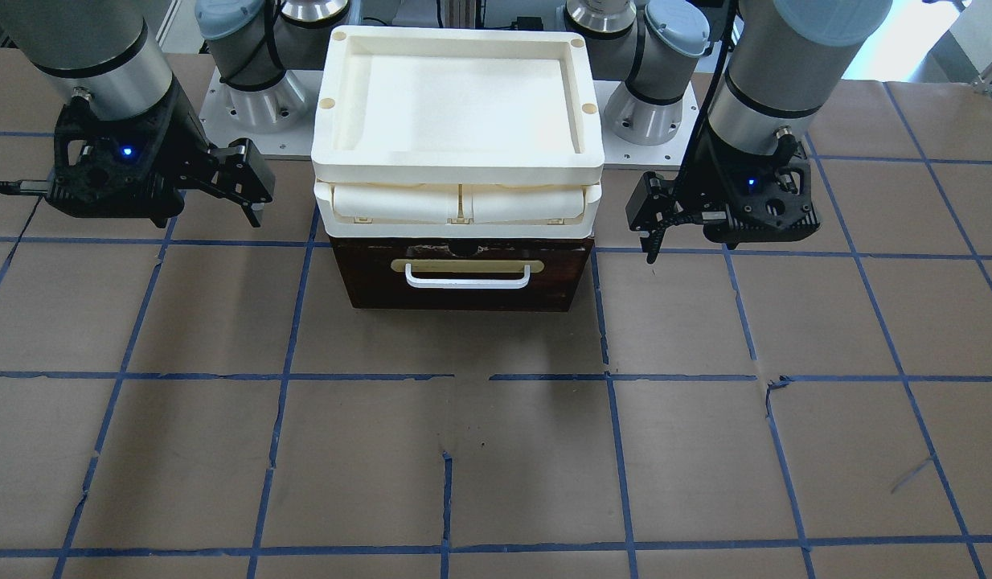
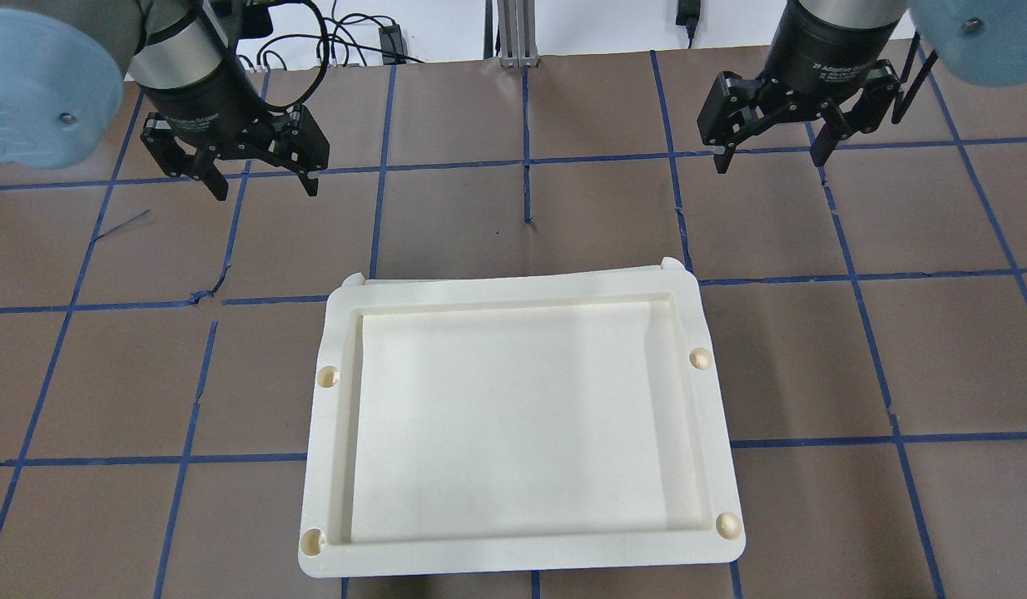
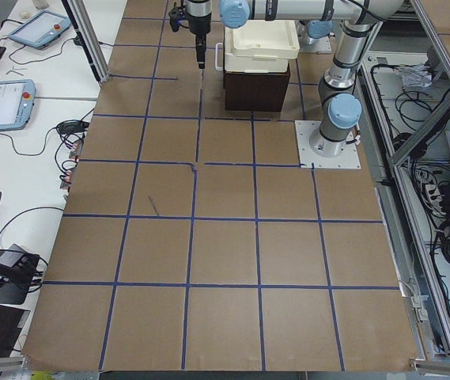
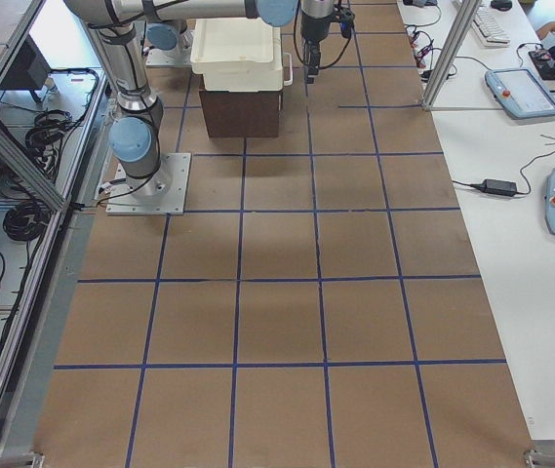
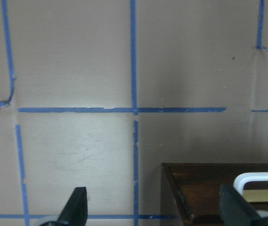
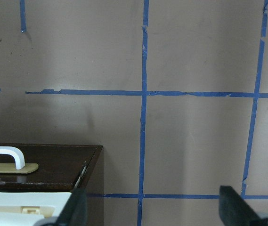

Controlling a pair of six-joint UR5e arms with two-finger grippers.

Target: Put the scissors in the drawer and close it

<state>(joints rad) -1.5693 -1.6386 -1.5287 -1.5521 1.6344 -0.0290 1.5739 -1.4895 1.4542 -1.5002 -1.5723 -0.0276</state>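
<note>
- The drawer (image 1: 464, 281) sat pushed in, its dark front panel and white handle (image 1: 468, 281) facing away from the robot. None of its pale wood inside showed in any view.
- A cream tray (image 1: 456, 170) rested on top of the drawer's box.
- The scissors showed nowhere: not on the tabletop (image 1: 496, 450), not in the tray, not in either claw. They were most likely shut away inside the drawer, though the pictures could not confirm that.
- The left claw (image 2: 264, 190) hung above the tabletop to one side of the box, spread wide and holding nothing.
- The right claw (image 2: 770, 162) hung on the other side, also spread wide and empty.
- Neither claw touched the drawer or its handle.
- Judged from this, both steps looked done and nothing was left to do.
</note>
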